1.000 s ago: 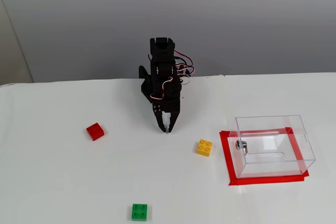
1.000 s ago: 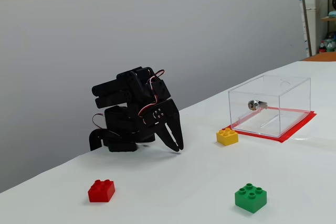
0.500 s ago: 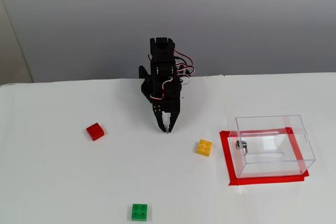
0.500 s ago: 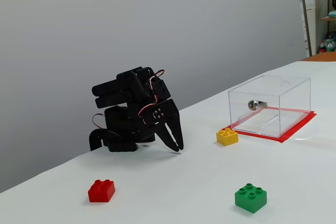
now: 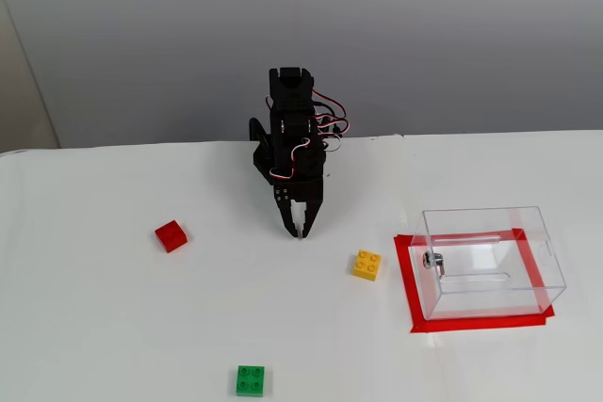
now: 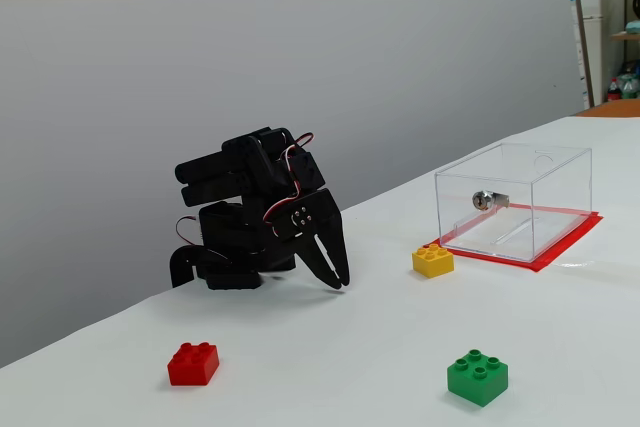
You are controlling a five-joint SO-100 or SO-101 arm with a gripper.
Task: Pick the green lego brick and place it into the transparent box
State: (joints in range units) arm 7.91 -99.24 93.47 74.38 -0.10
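From above, three studded plastic bricks lie apart on the white table (image 5: 113, 327): green brick (image 5: 250, 380) at the near edge, yellow brick (image 5: 366, 265), red brick (image 5: 171, 235). One clear thin-walled box (image 5: 490, 261) stands on red tape (image 5: 407, 280). From the side, the black gripper (image 6: 338, 282) points down, fingers together, holding nothing; the green brick (image 6: 477, 377) sits well apart.

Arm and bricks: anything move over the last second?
No visible change. The arm is folded with its pincer shut, tips down at the table, holding nothing. The green lego brick, yellow brick and red brick lie where they were, and the transparent box sits empty on its red tape frame.
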